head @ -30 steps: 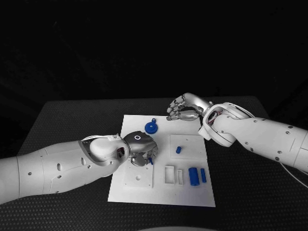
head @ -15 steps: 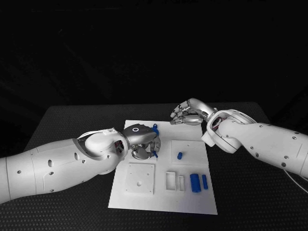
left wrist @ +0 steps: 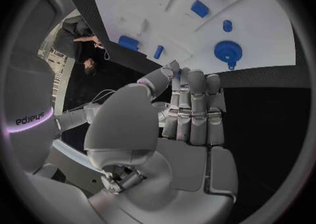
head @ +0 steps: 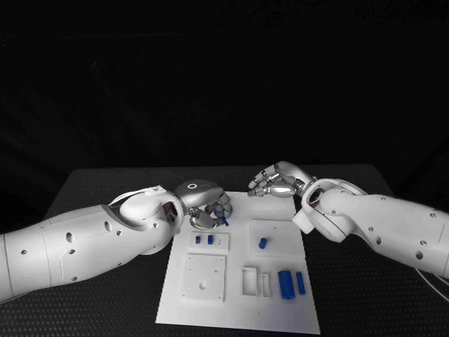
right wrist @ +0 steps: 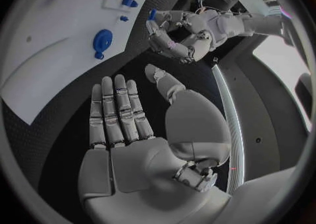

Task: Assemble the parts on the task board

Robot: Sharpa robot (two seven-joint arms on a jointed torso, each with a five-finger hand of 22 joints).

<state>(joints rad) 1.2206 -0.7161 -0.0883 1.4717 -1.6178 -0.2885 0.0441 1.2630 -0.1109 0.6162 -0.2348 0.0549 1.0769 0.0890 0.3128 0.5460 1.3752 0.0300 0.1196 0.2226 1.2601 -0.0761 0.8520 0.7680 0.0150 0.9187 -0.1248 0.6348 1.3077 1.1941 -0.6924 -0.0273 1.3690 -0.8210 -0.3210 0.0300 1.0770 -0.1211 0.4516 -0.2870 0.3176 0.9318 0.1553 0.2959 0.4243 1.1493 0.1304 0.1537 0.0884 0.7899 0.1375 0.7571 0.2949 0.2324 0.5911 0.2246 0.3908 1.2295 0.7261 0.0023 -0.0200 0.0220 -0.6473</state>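
Observation:
The white task board lies in the middle of the black table. My left hand hovers over the board's far left corner and pinches a small blue peg between thumb and fingers; the same peg shows at its fingertips in the right wrist view. A blue gear lies on the board just beyond that hand. My right hand hangs over the board's far edge, holding nothing, its fingers stretched out and the thumb apart. Two long blue parts lie near the right edge.
Two short blue pegs stand side by side left of the middle, and one more blue peg sits on a raised square. A square plate and narrow slots take up the board's near half. Black table surrounds it.
The camera has shifted. My left hand has carried the blue peg toward the board's far edge, over the gear. The right hand stays about where it was.

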